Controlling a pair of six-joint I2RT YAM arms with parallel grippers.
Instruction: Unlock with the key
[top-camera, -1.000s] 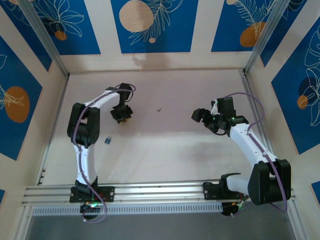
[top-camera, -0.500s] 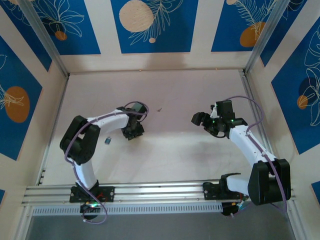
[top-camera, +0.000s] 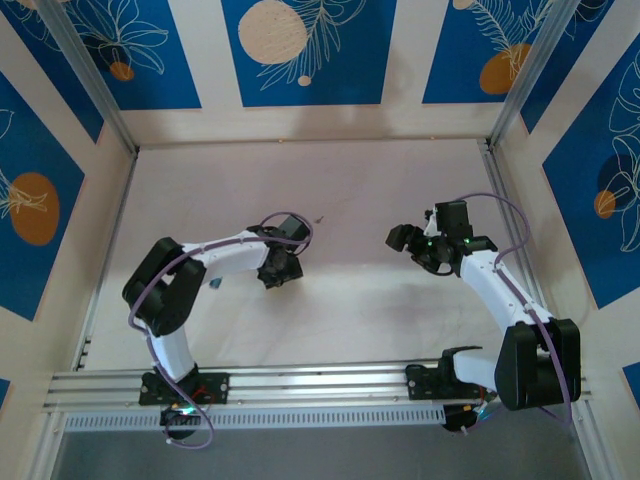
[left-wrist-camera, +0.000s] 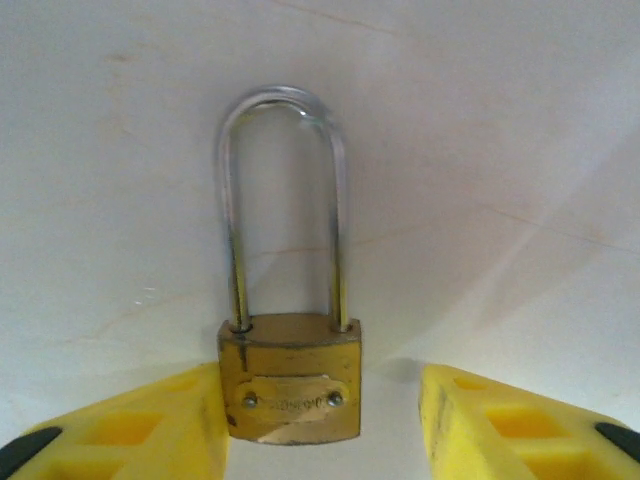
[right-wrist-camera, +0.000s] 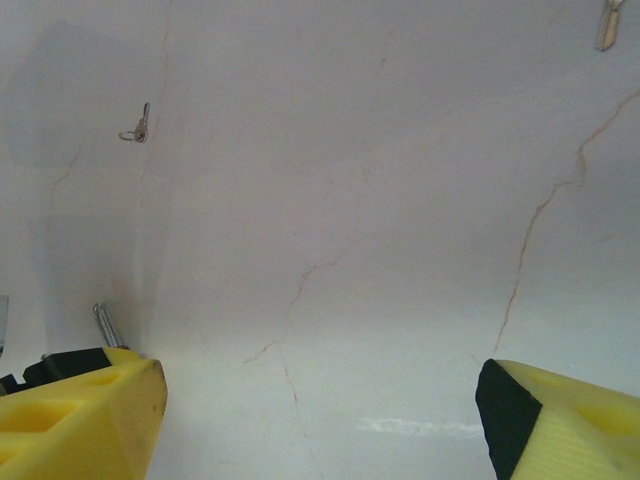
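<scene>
A small brass padlock (left-wrist-camera: 290, 385) with a long silver shackle (left-wrist-camera: 283, 200) lies flat on the white table between my left gripper's (left-wrist-camera: 325, 425) yellow fingers. The left finger (left-wrist-camera: 150, 430) touches its body. A gap separates the right finger (left-wrist-camera: 510, 430) from it, so the jaws stand open. In the top view this gripper (top-camera: 280, 268) is near the table's middle. The key (top-camera: 214, 284), tiny with a dark blue head, lies on the table close beside the left arm's forearm. My right gripper (top-camera: 405, 238) hovers open at the right, with bare table between its fingers (right-wrist-camera: 85, 415).
A small silvery metal piece (right-wrist-camera: 138, 130) lies on the table, seen as a speck (top-camera: 320, 217) in the top view beyond the left gripper. Aluminium posts and patterned blue walls bound the table; a rail (top-camera: 320, 380) runs along the near edge.
The left arm has swung from the far left toward the table's middle, bringing the padlock along, and its jaws have spread off the lock. The right arm has barely moved.
</scene>
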